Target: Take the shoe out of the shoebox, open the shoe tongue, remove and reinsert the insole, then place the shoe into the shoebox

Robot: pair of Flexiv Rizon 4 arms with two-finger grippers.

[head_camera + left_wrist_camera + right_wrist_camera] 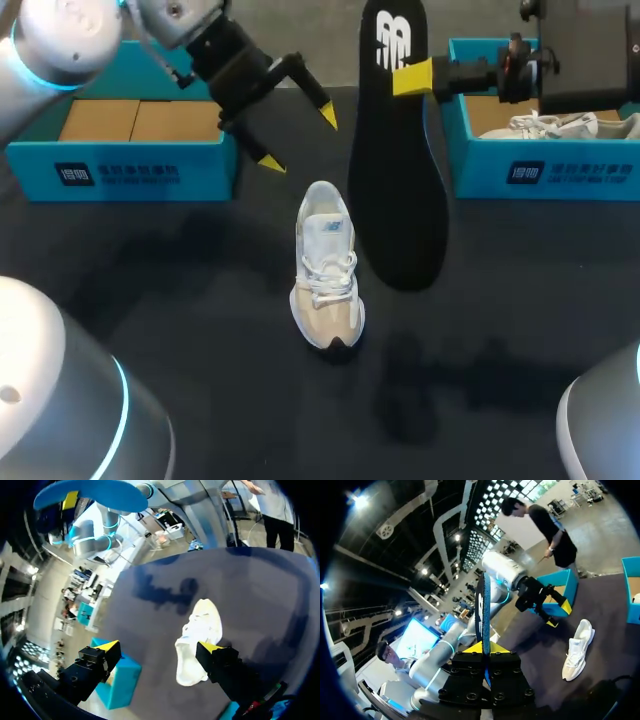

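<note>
- Insole point(395, 200): out of the shoe and clamped near its narrow upper end by the right gripper point(410, 78), whose yellow tips press on it from both sides. It hangs with its long axis from 12 to 6 o'clock in the head view, broader end down.
- The shoe point(325, 265) stands on its sole in the middle of the dark table point(150, 300), heel toward 12 o'clock, toe toward 6, opening upward.
- Seen from the shoe, the insole is at about 2 o'clock, held well above it and seemingly clear of it. The two long axes run nearly parallel.
- Reinsertion would probably mean carrying the insole toward 7 o'clock and feeding the broad end in toward the toe.
- The left gripper point(299, 138) hangs at about 11 o'clock from the shoe, past the heel, with its fingers wide apart and holding nothing. It looks the nearer of the two to the shoe, so it is better placed to steady the heel.
- A blue box point(120, 170) sits at 10 o'clock. A second box point(540, 170) at 2 o'clock holds another shoe point(570, 125).
</note>
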